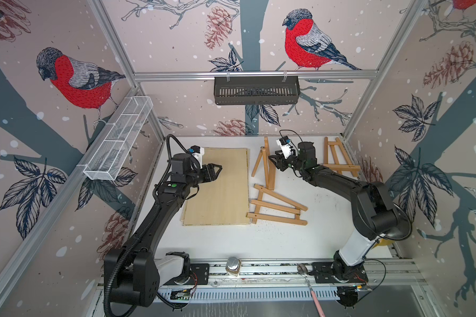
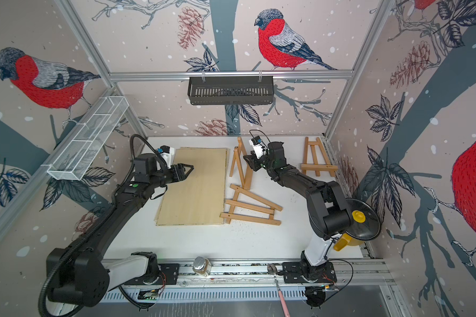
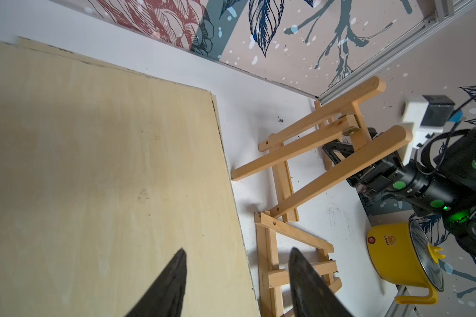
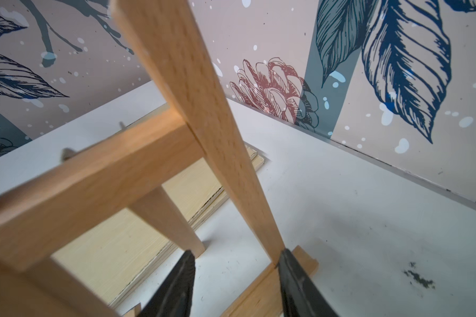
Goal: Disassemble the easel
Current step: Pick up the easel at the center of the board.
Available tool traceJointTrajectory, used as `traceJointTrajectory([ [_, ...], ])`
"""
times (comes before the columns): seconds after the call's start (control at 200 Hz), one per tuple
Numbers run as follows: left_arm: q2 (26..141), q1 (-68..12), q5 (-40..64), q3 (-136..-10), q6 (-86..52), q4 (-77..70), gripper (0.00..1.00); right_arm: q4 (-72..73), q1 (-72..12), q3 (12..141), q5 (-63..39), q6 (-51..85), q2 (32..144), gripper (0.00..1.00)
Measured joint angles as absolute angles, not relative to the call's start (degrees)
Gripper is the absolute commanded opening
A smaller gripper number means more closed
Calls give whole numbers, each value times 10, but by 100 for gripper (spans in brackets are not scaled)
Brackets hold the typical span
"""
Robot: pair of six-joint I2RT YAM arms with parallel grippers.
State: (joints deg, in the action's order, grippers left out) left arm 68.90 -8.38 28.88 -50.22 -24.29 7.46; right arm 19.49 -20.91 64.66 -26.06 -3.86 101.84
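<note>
At far edge of bench (image 4: 341,219), right gripper (image 4: 237,252) sits parted, one finger (image 4: 294,274) touching easel leg (image 4: 226,153). Left gripper (image 3: 237,250) hangs released above plywood board (image 3: 107,164).

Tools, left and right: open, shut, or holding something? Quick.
Left tool: open, empty, above the plywood board.
Right tool: open, gripping nothing; an easel leg runs close beside one finger.

I'm looking at pale pink wallpapered walls (image 1: 162,55) printed with red-breasted bullfinches, pine cones and dark leaves, framed by silver aluminium posts (image 1: 116,46). A black slotted metal basket (image 1: 256,90) hangs from the silver back rail (image 1: 327,73) at twelve o'clock. A white wire-mesh basket (image 1: 118,140) is fixed to the wall at ten o'clock. The white matte tabletop (image 1: 231,241) shows dark specks under soft, even light.
</note>
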Motion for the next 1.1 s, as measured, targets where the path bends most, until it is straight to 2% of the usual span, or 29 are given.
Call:
traceJointTrajectory([
  [0.395,696,-96,268,-516,-267,46,58,154,-204,755,-272,-107,1112,51],
  [0.76,704,-96,269,-526,-267,46,58,148,-175,786,-359,-124,1148,49],
  [0.895,707,-96,270,-526,-270,45,58,134,-176,815,-394,-136,1167,47],
  [1.101,709,-96,270,-524,-271,39,58,125,-175,817,-410,-139,1174,38],
])
